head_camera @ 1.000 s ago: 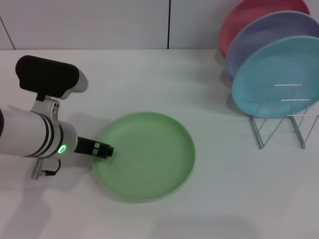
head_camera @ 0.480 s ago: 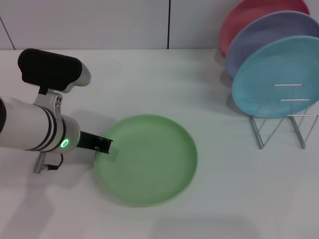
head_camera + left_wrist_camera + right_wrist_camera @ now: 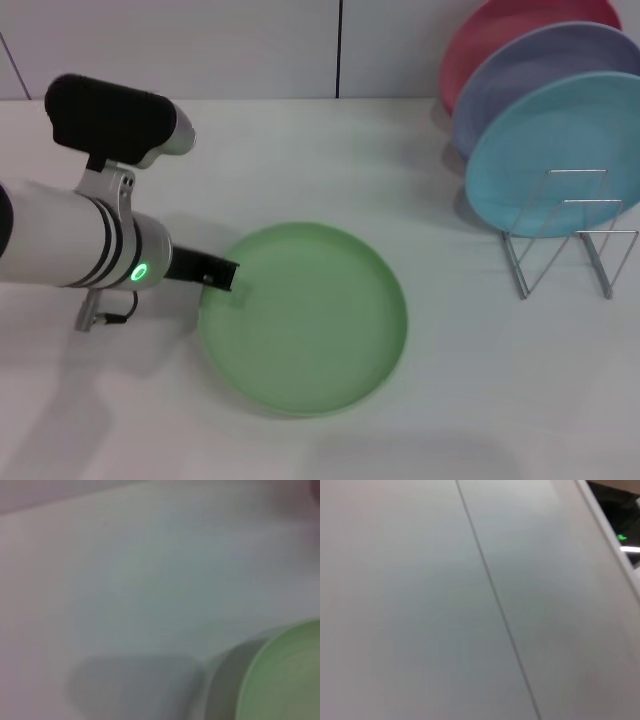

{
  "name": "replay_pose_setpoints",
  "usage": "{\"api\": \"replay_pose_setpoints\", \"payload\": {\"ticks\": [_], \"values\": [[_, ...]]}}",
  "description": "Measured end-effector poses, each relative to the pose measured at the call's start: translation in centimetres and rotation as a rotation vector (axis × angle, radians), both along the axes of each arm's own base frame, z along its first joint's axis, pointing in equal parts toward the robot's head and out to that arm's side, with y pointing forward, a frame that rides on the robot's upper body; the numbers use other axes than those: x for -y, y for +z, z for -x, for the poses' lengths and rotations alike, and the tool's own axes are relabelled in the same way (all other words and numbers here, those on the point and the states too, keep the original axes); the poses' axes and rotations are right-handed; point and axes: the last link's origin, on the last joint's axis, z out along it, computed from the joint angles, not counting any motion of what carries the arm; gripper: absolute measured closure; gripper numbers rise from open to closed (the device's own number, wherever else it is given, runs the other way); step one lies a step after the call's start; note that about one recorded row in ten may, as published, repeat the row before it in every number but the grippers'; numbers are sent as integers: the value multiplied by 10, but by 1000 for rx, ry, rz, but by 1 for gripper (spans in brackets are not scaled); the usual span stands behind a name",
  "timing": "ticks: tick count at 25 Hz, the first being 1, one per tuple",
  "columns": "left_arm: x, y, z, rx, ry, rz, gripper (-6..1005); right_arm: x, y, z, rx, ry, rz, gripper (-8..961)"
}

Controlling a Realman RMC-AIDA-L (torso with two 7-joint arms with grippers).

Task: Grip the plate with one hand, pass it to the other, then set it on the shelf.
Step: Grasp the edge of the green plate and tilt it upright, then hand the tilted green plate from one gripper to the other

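Observation:
The light-green plate (image 3: 310, 320) is at the middle of the white table, with its left rim raised slightly off the surface. My left gripper (image 3: 222, 275), on the white-and-silver arm with the green light, is shut on that left rim. The left wrist view shows an edge of the plate (image 3: 290, 680) with a shadow beside it. The wire shelf (image 3: 570, 240) stands at the right, apart from the plate. My right gripper is out of view; the right wrist view shows wall panels and a dark space with lights beyond their edge.
A sky-blue plate (image 3: 550, 160), a lavender plate (image 3: 530, 80) and a pink plate (image 3: 500, 40) lean upright in the shelf's back slots. Its front wire dividers hold nothing. The white table (image 3: 460, 400) has bare surface between plate and shelf.
My left gripper has moved right and a little back and closed on the green plate's rim, and the plate has shifted right with it.

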Motion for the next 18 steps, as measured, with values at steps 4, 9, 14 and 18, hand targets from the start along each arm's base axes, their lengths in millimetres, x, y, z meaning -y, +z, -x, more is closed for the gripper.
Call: {"api": "replay_pose_setpoints", "payload": {"ticks": [4,9,14,18], "values": [[-2,6,-10,9,-38,-15,952,-9,3,9,24,74,18,131],[-3,13,-24,17,-96,-29,959,-26,10,26,39,231,60,135],[-6,31,-43,31,-181,-73,966,-60,22,64,113,475,135,140],[-10,50,-57,39,-241,-126,968,-94,36,116,161,786,264,144]]}}
